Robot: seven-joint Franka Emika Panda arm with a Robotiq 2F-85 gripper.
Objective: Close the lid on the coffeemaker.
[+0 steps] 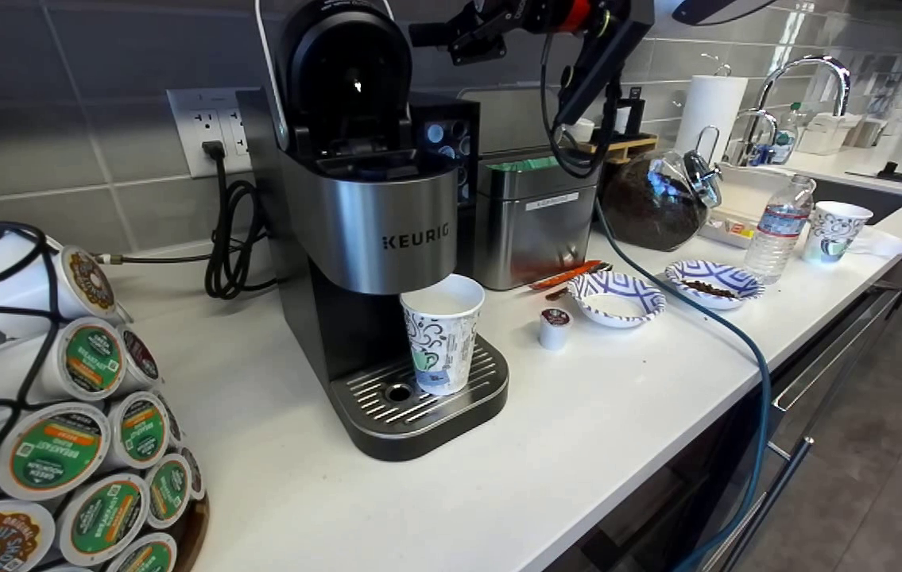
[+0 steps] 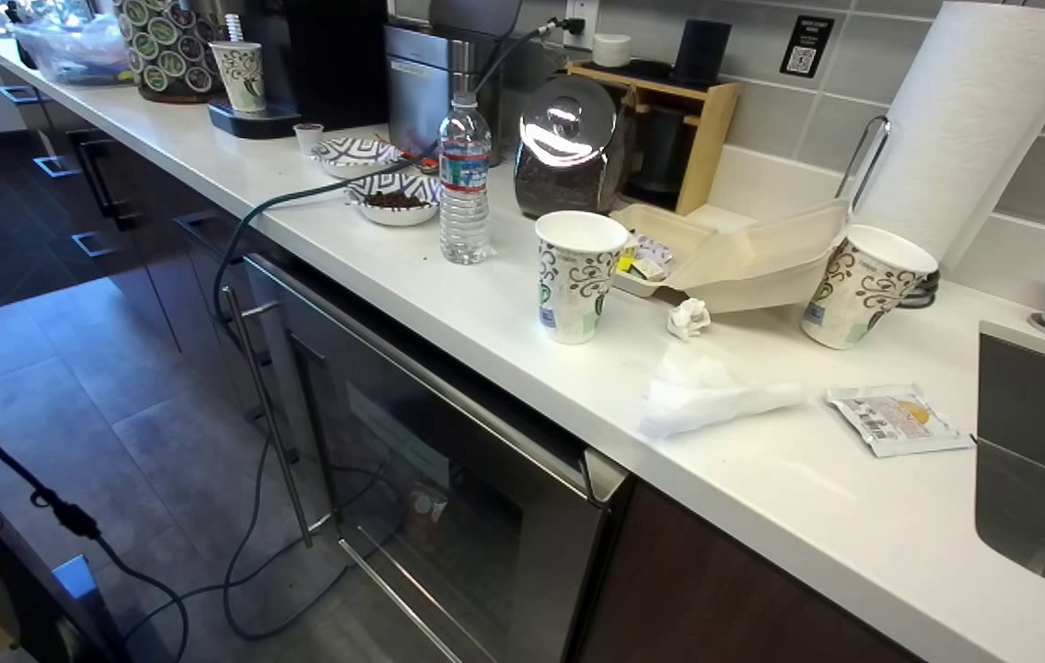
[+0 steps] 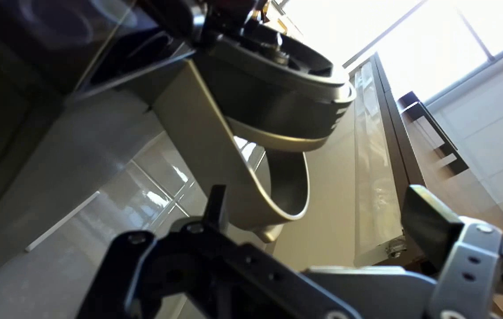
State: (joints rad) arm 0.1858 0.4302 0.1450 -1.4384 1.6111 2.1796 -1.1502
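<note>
The coffeemaker (image 1: 387,230) stands on the counter in an exterior view; its black, partly cut-off body (image 2: 324,64) shows in an exterior view. Its lid (image 1: 347,71) stands raised, black inside showing, above the open pod chamber. The lid is out of view in an exterior view. My gripper (image 1: 439,36) is beside the lid's right edge; contact cannot be told. In the wrist view my gripper (image 3: 322,208) has its fingers wide apart with nothing between them. The coffeemaker's brew head (image 3: 278,97) shows above the jaws there; the lid is hard to make out.
A paper cup (image 1: 443,334) stands on the drip tray. A steel canister (image 1: 538,222) stands close right of the coffeemaker. A pod (image 1: 555,328), bowls (image 1: 617,298) and a blue cable (image 1: 760,357) lie farther right. A pod rack (image 1: 69,413) stands left. Tiled wall is behind.
</note>
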